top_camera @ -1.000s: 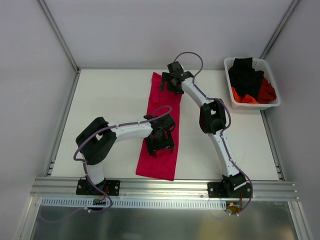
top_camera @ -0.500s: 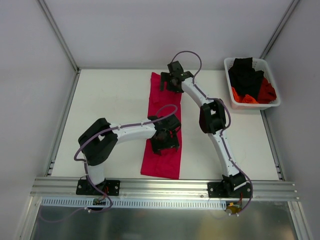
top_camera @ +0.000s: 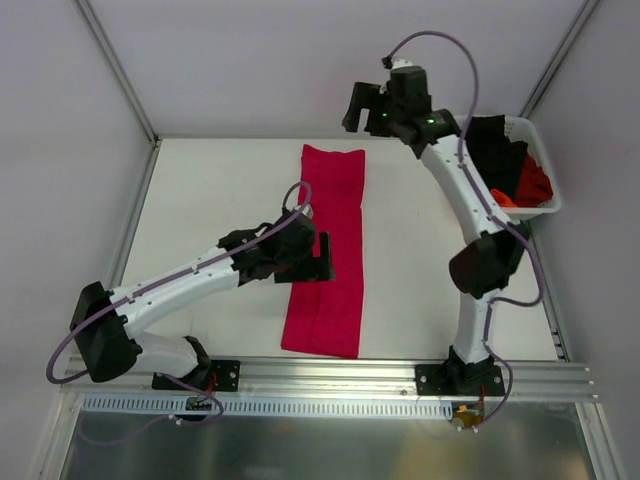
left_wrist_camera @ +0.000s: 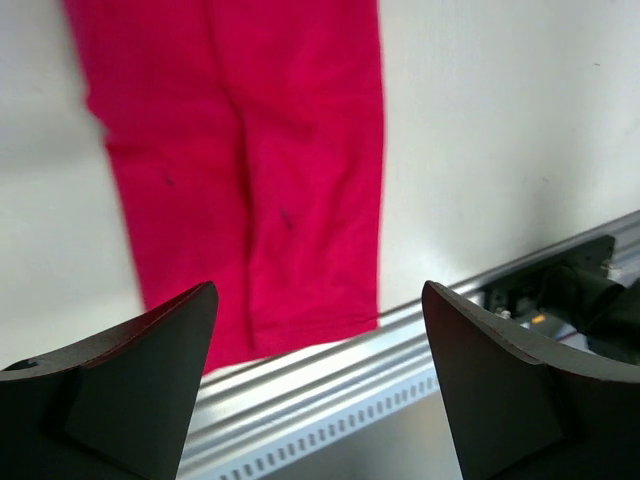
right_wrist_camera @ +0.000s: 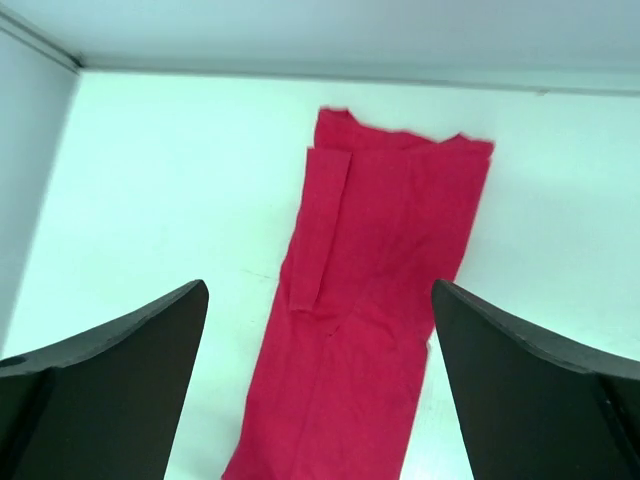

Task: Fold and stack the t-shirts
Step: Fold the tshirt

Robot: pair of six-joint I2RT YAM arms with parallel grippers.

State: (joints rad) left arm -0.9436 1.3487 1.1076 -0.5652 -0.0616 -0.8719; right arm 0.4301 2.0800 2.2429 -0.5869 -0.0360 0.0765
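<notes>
the table carries the crimson-pink t-shirt as a long narrow strip running from its far edge to its near edge. both arms have just lifted off. the right gripper hangs over the far edge and the left gripper over the strip's left side, both spread wide and empty. the lengthwise folds look done, so a crosswise fold likely follows.

My left gripper hovers wide open over the crimson-pink t-shirt's left edge; my right gripper, also open, hangs beyond its far end.
</notes>
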